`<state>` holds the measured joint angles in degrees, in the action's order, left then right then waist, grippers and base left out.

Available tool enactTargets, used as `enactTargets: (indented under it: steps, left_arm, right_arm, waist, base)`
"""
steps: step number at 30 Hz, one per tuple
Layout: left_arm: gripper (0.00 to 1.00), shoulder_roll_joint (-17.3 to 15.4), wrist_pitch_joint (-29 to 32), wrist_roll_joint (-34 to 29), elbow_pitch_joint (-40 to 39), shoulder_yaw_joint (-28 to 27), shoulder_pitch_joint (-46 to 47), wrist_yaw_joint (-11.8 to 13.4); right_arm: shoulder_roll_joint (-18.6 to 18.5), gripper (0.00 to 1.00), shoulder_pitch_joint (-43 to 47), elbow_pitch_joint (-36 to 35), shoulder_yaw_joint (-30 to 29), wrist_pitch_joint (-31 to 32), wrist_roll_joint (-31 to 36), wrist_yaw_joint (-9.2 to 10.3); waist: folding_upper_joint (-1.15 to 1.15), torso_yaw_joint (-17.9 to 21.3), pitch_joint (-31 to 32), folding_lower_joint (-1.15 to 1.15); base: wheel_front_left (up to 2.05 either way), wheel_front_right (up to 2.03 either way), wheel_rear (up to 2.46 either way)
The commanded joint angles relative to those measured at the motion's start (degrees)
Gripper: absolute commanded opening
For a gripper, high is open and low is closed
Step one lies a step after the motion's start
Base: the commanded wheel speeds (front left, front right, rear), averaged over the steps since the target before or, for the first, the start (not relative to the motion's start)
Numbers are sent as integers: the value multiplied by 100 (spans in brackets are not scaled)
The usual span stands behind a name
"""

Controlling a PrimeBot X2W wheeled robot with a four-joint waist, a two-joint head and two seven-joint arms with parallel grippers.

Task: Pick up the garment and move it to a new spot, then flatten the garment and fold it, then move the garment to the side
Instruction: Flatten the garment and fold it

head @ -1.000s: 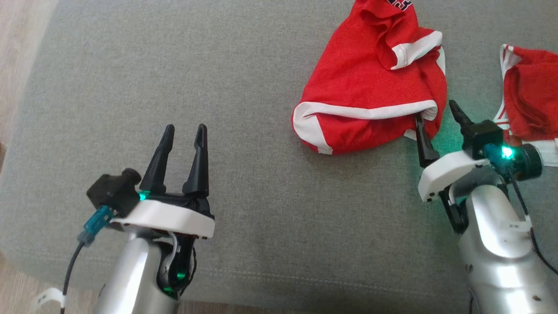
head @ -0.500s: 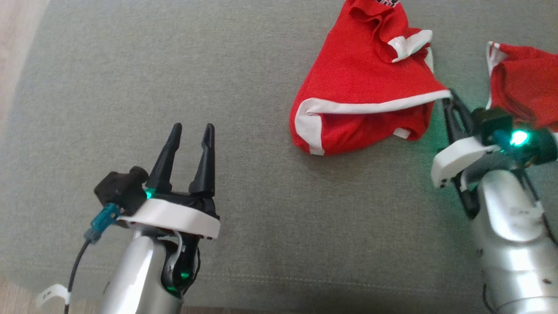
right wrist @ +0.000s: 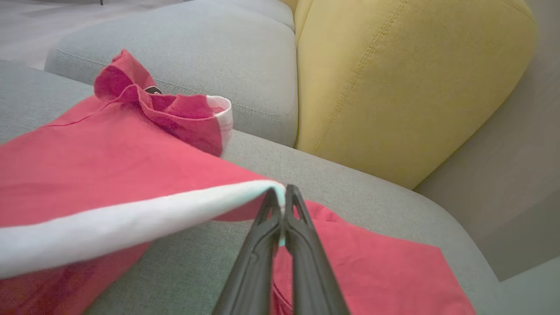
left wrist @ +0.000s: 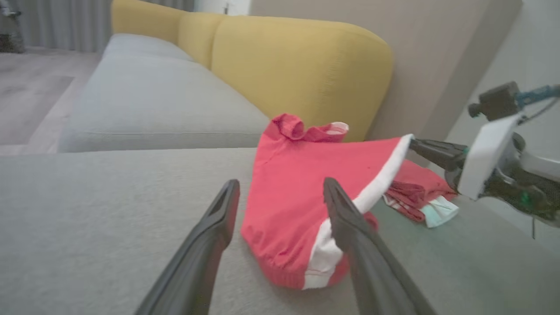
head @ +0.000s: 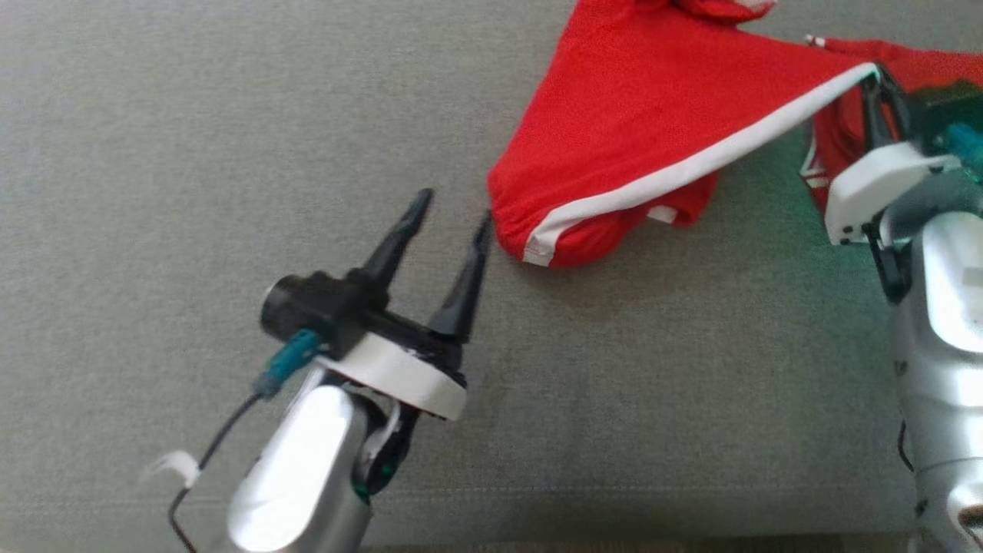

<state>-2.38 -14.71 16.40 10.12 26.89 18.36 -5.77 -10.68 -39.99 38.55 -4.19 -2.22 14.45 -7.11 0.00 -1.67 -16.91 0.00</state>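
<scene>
The garment (head: 645,130) is red with a white hem band and lies on the grey sofa seat (head: 192,153). My right gripper (head: 875,77) is shut on the hem's right corner, which it holds lifted so the white edge stretches taut down to the left. In the right wrist view the shut gripper (right wrist: 282,199) pinches that white corner, with the garment (right wrist: 109,175) spreading left. My left gripper (head: 453,211) is open, just left of the garment's lower left corner, not touching it. The left wrist view has its open gripper (left wrist: 280,188) framing the garment (left wrist: 297,192) ahead.
A second red and white cloth (head: 929,69) lies at the right, under and behind my right gripper, seen also as red cloth (right wrist: 372,267) below the fingers. A yellow backrest (right wrist: 393,78) rises behind the seat. Bare grey cushion spreads to the left.
My right gripper shut on the hem corner and lifted it up and right, stretching the garment. The left gripper moved right, toward the garment's lower left corner. The camera also shifted.
</scene>
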Motion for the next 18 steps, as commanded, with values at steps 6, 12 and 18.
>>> enactTargets:
  steps: [6, 12, 18]
  left_arm:
    - [100, -50, -29, -232, 341, 502, 414, -106]
    - [100, -50, -29, -140, 790, 780, 639, -109]
    - [100, -50, -29, -2, 1261, 872, 897, 151]
  right_arm:
    - [-16, 0, -402, -11, 354, 89, -152, -37]
    - [-2, 0, -554, 128, 488, 55, -211, -37]
    - [32, 0, -647, 216, 574, -17, -251, -37]
  waist:
    - [0, 200, -158, 0]
    - [0, 279, -231, 0]
    - [0, 349, -284, 0]
  base:
    - [0, 0, 0]
    - [0, 0, 0]
    - [0, 0, 0]
